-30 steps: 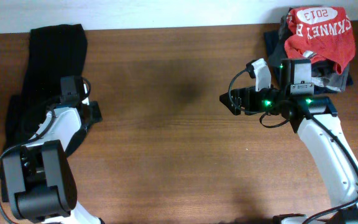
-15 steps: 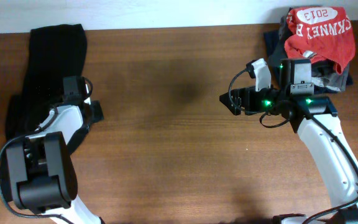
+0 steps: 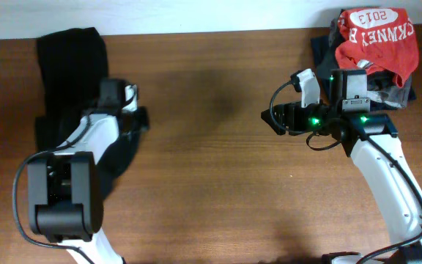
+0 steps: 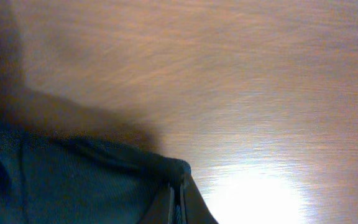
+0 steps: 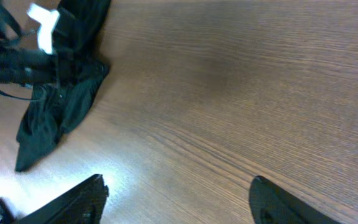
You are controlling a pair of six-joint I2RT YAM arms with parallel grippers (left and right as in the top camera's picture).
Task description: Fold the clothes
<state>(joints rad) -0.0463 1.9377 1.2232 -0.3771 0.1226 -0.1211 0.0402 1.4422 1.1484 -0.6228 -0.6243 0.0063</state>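
Left arm: now reaching farther toward the table's middle than a second ago, its white forearm slanting up and rightward from its base at the near left edge. Left gripper (image 3: 136, 119): jaws now pressed together, having closed within the last second, pinching a fold of the large plain black soft-fabric shirt (image 3: 64, 51). Shirt: lying along the far left of the brown wooden table (image 3: 211, 183), its lower right edge now drawn out rightward with the gripper, the upper part lying flat near the far edge. The left wrist view is showing dark cloth bunching at the bottom of the frame (image 4: 73, 180) against bare wood. Right arm: rising from the near right edge, forearm angling up and left, wrist turning the right gripper (image 3: 271, 117) to point left across the table. Its fingers (image 5: 73, 199) are standing spread apart, holding nothing, hanging over bare wood well apart from the shirt. Red printed shirt (image 3: 376, 33): lying crumpled on grey and navy folded garments (image 3: 398, 94) at the far right corner.
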